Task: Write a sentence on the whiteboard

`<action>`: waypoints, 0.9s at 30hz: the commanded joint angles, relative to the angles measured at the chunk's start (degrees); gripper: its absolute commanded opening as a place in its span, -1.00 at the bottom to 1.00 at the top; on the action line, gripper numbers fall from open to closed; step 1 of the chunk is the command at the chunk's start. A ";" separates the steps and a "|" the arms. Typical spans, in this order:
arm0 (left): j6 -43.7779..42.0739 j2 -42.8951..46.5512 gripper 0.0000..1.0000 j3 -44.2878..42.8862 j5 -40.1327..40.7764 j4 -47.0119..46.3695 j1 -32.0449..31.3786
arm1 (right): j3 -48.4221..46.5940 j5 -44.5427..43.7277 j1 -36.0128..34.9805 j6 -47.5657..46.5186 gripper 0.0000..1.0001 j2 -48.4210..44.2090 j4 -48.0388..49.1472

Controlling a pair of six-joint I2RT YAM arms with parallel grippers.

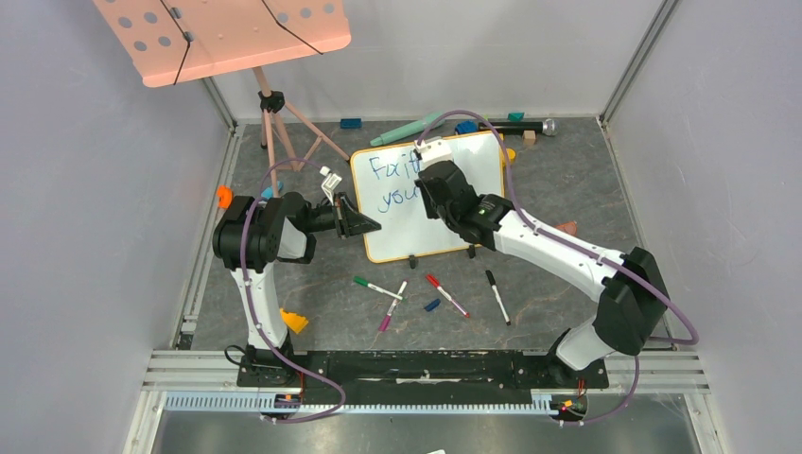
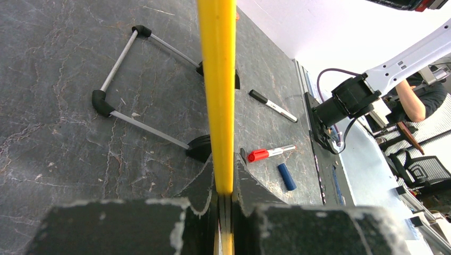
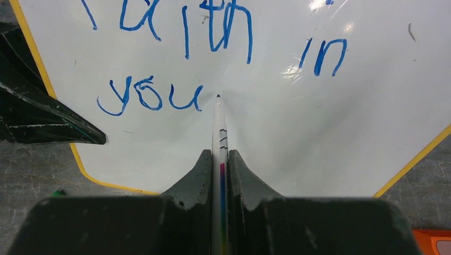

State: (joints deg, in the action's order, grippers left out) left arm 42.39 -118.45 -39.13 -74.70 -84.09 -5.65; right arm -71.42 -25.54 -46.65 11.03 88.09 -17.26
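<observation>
Whiteboard, white, orange-yellow-framed (image 1: 407,232): left edge clamped by left pincer (image 2: 224,183); white marker (image 3: 219,125), clamped in right pincer (image 3: 220,159), tipped just right of blue "you" (image 3: 149,95).

Whiteboard (image 1: 402,232) and loose markers (image 1: 445,294) on grey table (image 1: 567,180)

Bright light, glare on the whiteboard (image 3: 319,133)
</observation>
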 commanded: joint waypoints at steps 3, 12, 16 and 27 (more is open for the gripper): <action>-5.96 1.19 -0.96 0.10 -3.37 -5.11 -0.51 | -3.90 -0.46 0.07 -1.13 -1.00 0.57 1.50; -5.91 1.18 -0.96 0.11 -3.35 -5.16 -0.50 | -3.75 -0.44 0.25 -1.36 -1.00 1.82 1.49; -5.95 1.24 -0.96 0.09 -3.42 -5.14 -0.50 | -2.80 -1.21 0.42 -1.33 -1.00 1.68 1.02; -5.91 1.18 -0.96 0.10 -3.37 -5.11 -0.51 | -4.61 -1.61 2.00 -1.95 -1.00 1.67 0.35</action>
State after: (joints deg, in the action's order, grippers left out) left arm 42.44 -118.45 -39.13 -74.65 -84.03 -5.65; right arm -73.23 -25.78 -45.52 10.39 89.95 -17.67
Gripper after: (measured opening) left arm 0.100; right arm 0.124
